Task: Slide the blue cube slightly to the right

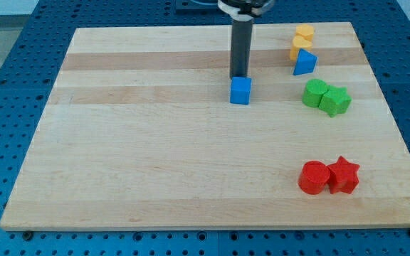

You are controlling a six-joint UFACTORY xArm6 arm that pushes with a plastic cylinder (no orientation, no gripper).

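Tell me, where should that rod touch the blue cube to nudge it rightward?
No gripping here, only pushing. My tip sits just behind the blue cube, toward the view's top. Probably best to meet its flat left face squarely, at mid-width, so it slides right without turning.

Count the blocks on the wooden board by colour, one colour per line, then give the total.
Blue: 2, the blue cube and the blue triangular block
Yellow: 2, the upper yellow block and the lower yellow block
Green: 2, the left green block and the right green block
Red: 2, the red cylinder and the red star
Total: 8
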